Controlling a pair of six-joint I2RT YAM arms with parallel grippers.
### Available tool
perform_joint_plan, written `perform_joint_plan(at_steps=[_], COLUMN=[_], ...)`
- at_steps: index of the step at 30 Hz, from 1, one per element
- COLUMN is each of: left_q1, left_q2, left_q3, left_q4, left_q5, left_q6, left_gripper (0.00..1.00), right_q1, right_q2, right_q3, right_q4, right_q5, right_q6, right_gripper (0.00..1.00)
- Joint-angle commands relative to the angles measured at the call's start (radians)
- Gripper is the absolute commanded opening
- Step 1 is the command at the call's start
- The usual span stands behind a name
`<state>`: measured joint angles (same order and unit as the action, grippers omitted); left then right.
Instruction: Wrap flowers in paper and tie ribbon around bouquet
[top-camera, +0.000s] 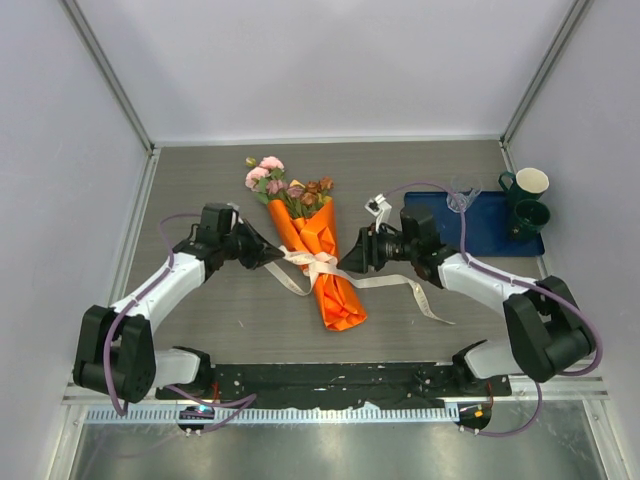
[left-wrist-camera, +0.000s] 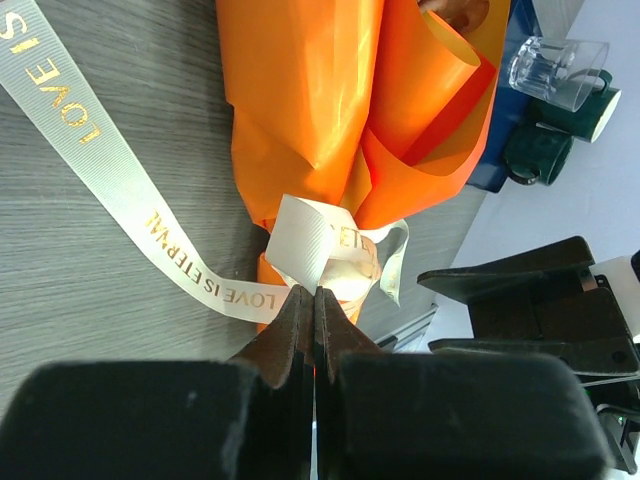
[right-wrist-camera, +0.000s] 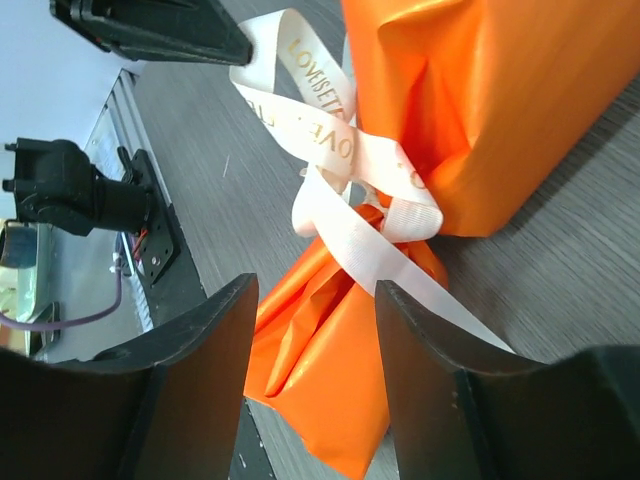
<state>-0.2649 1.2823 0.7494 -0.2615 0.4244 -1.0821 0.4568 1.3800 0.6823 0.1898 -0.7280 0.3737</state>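
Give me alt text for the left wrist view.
The left end effector, shut, pinches a cream ribbon printed LOVE IS ETERNAL, knotted around the orange paper bouquet on a grey table. Green mugs and a clear glass sit upper right.

The paper (left-wrist-camera: 300, 90) is glossy, the ribbon (left-wrist-camera: 110, 170) ribbed, the table (left-wrist-camera: 80, 300) matt wood-grain.

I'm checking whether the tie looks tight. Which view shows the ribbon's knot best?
The right wrist view: the ribbon's knot sits central, close and uncovered against the bouquet. The left wrist view shows it close too, partly behind the left gripper. The top view shows it only small.
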Motion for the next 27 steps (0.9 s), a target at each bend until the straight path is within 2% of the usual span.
perform_joint_plan(at_steps=[1, 7, 13, 23, 27], left_q1=[0.007, 0.012, 0.047, 0.047, 0.047], left_q2=[0.0, -0.008, -0.029, -0.024, -0.034], left_q3=[0.041, 0.041, 0.039, 0.015, -0.004], left_q4=[-0.005, -0.013, -0.035, -0.018, -0.018], left_q5=[0.034, 0.047, 0.065, 0.089, 0.089], left_q6=[0.03, 0.031, 0.045, 0.036, 0.036], left_gripper=[0.0, 0.0, 0.0, 0.0, 0.0], right_q1=[0.006, 0.04, 0.062, 0.074, 0.077], right_q2=[0.017, 0.112, 0.177, 0.166, 0.175], right_q3=[-0.021, 0.008, 0.019, 0.034, 0.051], right_q4=[0.154, 0.133, 0.123, 0.109, 0.112], right_q5=[-0.059, -0.004, 0.044, 0.133, 0.128], right_q6=[-0.058, -0.096, -0.101, -0.121, -0.114], right_gripper=[0.54, 0.58, 0.58, 0.42, 0.31])
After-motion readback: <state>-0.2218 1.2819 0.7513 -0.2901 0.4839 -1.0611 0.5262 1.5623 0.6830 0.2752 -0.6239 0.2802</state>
